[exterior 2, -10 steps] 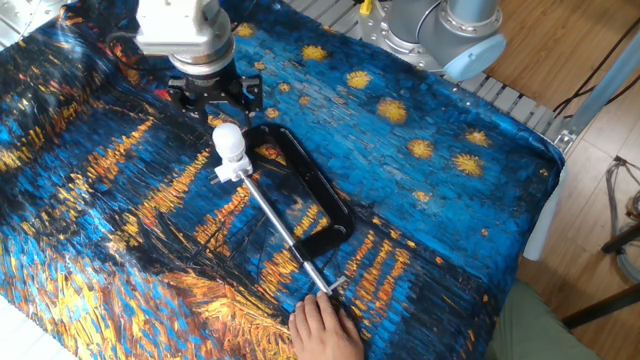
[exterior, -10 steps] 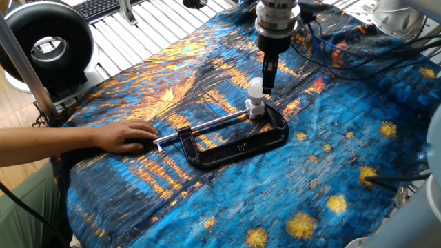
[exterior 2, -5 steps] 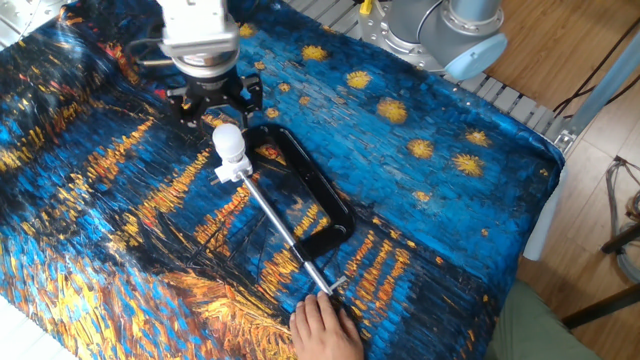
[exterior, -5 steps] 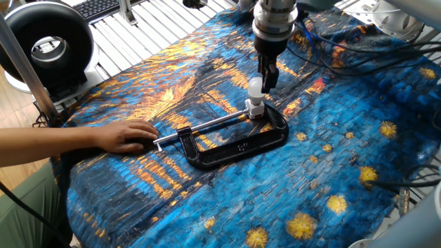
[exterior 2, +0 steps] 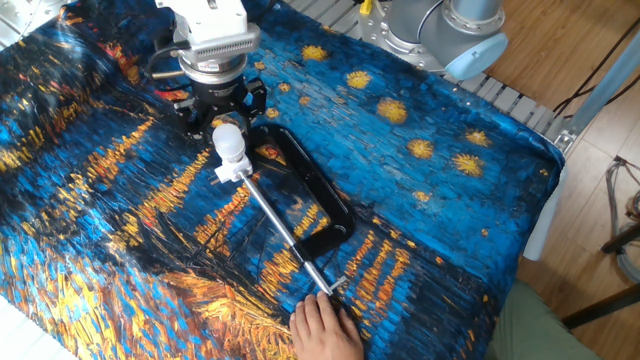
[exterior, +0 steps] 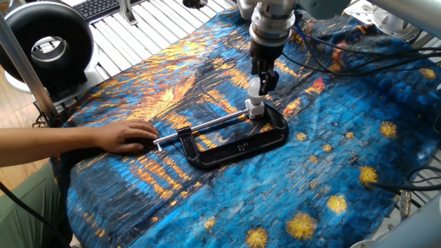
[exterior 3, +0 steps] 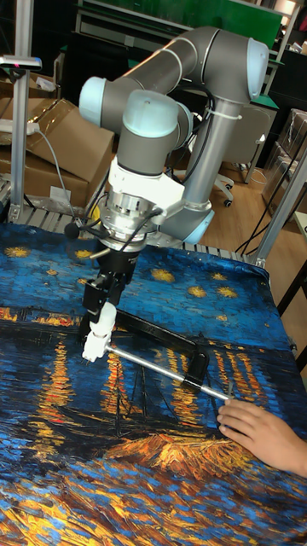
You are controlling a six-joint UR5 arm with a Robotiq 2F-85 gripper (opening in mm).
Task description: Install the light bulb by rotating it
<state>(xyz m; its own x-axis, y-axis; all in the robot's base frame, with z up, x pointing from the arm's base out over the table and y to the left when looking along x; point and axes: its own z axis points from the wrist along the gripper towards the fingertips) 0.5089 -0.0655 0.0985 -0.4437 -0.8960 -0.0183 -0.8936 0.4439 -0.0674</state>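
The light bulb (exterior: 255, 87) (exterior 2: 229, 141) (exterior 3: 105, 317) is a small white globe. It stands upright in a white socket block (exterior: 255, 109) (exterior 2: 231, 169) (exterior 3: 92, 347), which sits in the mouth of a black C-clamp (exterior: 238, 145) (exterior 2: 318, 205) (exterior 3: 162, 335). My gripper (exterior: 263, 80) (exterior 2: 226, 117) (exterior 3: 102, 297) hangs straight over the bulb, open. Its black fingers (exterior 3: 89, 299) reach down beside the top of the globe, and contact cannot be made out.
A person's hand (exterior: 127, 136) (exterior 2: 322, 328) (exterior 3: 263, 433) rests on the end of the clamp's screw rod (exterior: 207, 125). A painted blue and orange cloth (exterior: 344, 151) covers the table. A black round fan (exterior: 47, 48) stands at the far left, and cables (exterior: 358, 52) trail behind the arm.
My gripper has come down and shifted slightly over the bulb, from just above and beside it to level with its top. Bulb, clamp and hand have stayed put.
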